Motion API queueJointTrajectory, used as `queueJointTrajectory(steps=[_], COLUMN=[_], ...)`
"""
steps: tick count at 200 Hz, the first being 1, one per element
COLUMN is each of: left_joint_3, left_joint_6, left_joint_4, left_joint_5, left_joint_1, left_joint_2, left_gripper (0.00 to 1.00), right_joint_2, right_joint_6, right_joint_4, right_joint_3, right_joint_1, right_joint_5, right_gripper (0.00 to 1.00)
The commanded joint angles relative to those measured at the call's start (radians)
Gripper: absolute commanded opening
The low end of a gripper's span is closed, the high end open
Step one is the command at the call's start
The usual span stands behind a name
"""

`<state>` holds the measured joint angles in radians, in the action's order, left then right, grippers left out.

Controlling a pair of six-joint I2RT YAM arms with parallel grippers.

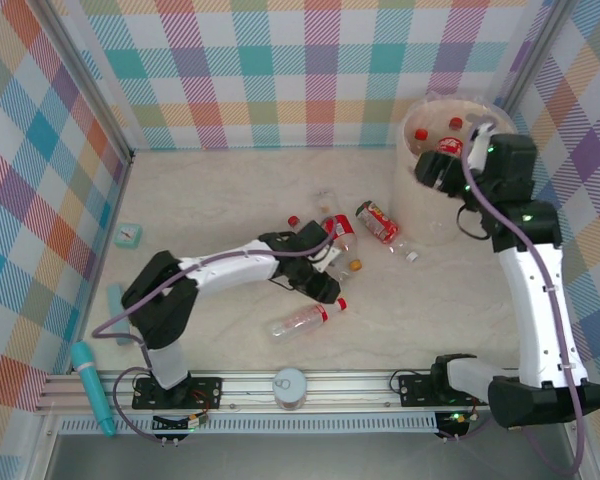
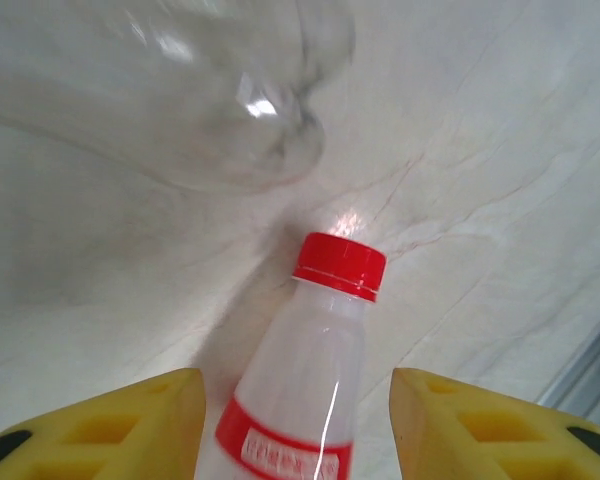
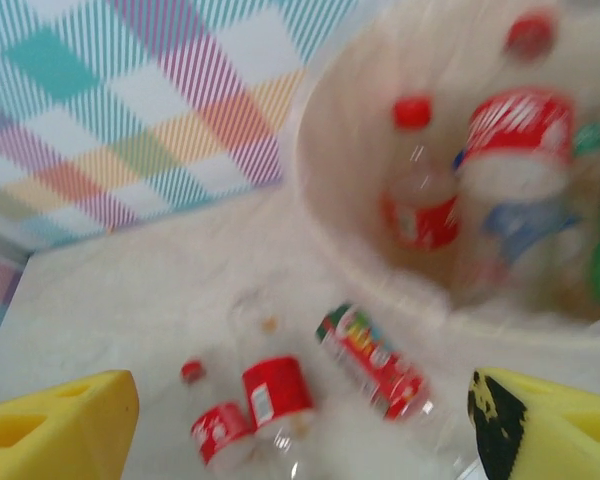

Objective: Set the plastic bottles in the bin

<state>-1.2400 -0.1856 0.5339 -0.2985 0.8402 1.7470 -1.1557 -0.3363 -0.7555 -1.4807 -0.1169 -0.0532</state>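
Observation:
My left gripper (image 1: 328, 288) is low over the middle of the table, half open above a clear bottle (image 2: 310, 390) with a red cap and red label, cap pointing away from the wrist. Another clear bottle (image 2: 210, 110) lies just beyond it. My right gripper (image 1: 435, 170) hangs open by the near rim of the beige bin (image 1: 412, 200), nothing between its fingers. Several red-labelled bottles (image 3: 420, 200) lie inside the bin (image 3: 350, 200). More bottles lie on the table: a colourful red one (image 1: 378, 222), a red-labelled one (image 1: 340, 232) and a long clear one (image 1: 300, 322).
A teal stick (image 1: 92, 385) and a round can top (image 1: 290, 385) rest on the metal rail at the near edge. A small teal object (image 1: 128, 234) sits by the left wall. Checked walls close in the back and both sides.

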Motion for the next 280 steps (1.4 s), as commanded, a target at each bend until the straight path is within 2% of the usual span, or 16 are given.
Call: queueJointTrajectory(steps=[1, 23, 42, 60, 100, 140, 186, 211, 247, 280], left_joint_3=[0.029, 0.034, 0.063, 0.120, 0.184, 0.213, 0.185, 0.184, 0.217, 0.224], left_joint_6=[0.024, 0.130, 0.246, 0.309, 0.321, 0.307, 0.237, 0.226, 0.209, 0.189], left_joint_4=[-0.027, 0.074, 0.171, 0.213, 0.258, 0.261, 0.191, 0.199, 0.167, 0.143], left_joint_5=[-0.016, 0.016, -0.029, 0.004, 0.034, 0.041, 0.016, 0.064, 0.103, 0.144], left_joint_1=[-0.070, -0.097, -0.086, -0.055, 0.049, 0.141, 0.192, 0.217, 0.217, 0.205], left_joint_2=[-0.115, -0.159, -0.168, -0.182, -0.203, -0.162, -0.112, -0.063, -0.016, -0.039], left_gripper=[0.52, 0.71, 0.91, 1.00, 1.00, 1.00, 1.00, 1.00, 0.90, 0.69], right_joint_2=[0.050, 0.092, 0.141, 0.179, 0.239, 0.258, 0.270, 0.280, 0.297, 0.307], right_joint_6=[-0.089, -0.171, -0.221, -0.241, -0.240, -0.246, -0.253, -0.253, -0.260, -0.271], right_joint_4=[-0.023, -0.004, 0.021, 0.019, -0.030, -0.040, -0.039, -0.047, -0.045, -0.052], right_joint_3=[0.110, 0.246, 0.345, 0.396, 0.401, 0.411, 0.424, 0.425, 0.431, 0.440], right_joint_1=[-0.083, -0.160, -0.178, -0.178, -0.179, -0.179, -0.179, -0.178, -0.179, -0.178], right_joint_5=[-0.043, -0.084, -0.087, -0.064, 0.003, 0.012, 0.024, 0.035, 0.026, 0.009], right_gripper=[0.85, 0.85, 0.85, 0.84, 0.84, 0.85, 0.85, 0.85, 0.85, 0.85])
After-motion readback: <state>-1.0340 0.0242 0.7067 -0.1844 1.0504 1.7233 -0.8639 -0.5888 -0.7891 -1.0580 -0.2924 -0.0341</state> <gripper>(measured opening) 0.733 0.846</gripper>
